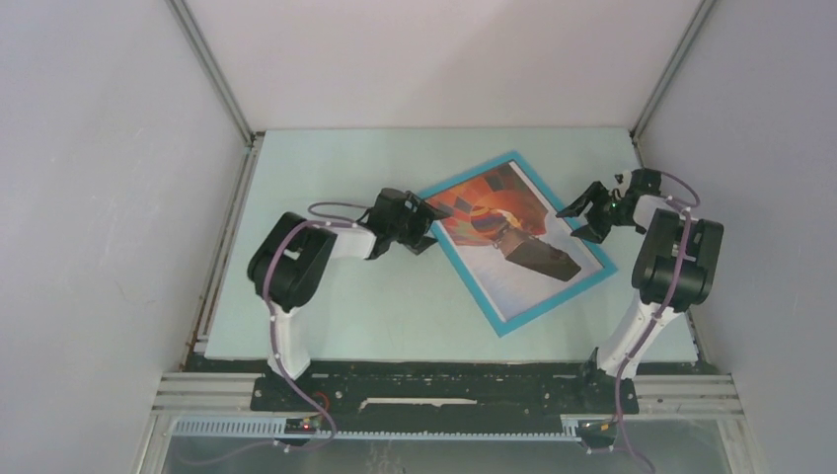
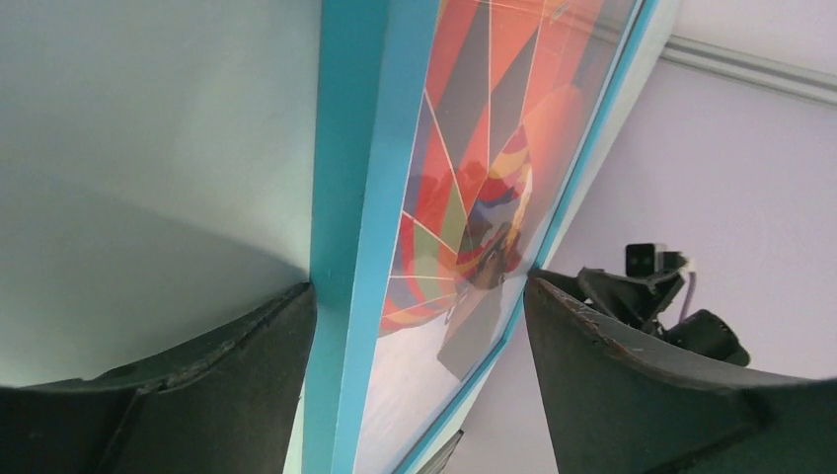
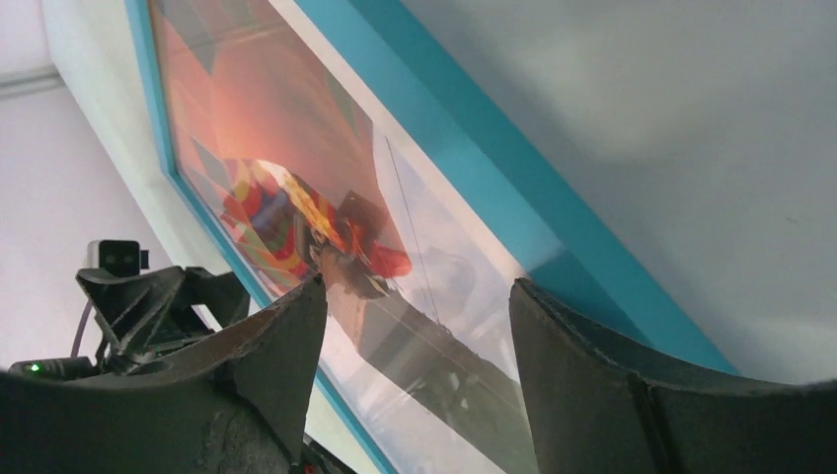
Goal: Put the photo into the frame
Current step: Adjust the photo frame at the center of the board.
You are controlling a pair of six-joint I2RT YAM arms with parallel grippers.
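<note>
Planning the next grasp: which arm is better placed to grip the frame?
Left, marginally: from above, the open left gripper overlaps a corner of the frame, while the open right gripper only just reaches the opposite edge.

Pale green table (image 1: 326, 316), white walls (image 1: 99, 197), aluminium corner rails (image 1: 209, 61)

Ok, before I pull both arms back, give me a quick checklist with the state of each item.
1. Photo inside the frame: ok, face up within the turquoise border in the top view.
2. Frame lying on the table: ok by the top view.
3. Left gripper open: ok, jaws wide at the frame's left corner.
4. Right gripper open: ok, jaws wide by the frame's right edge.
5. Fingers clear of the frame: cannot tell; each wrist view shows it between the fingers.
</note>
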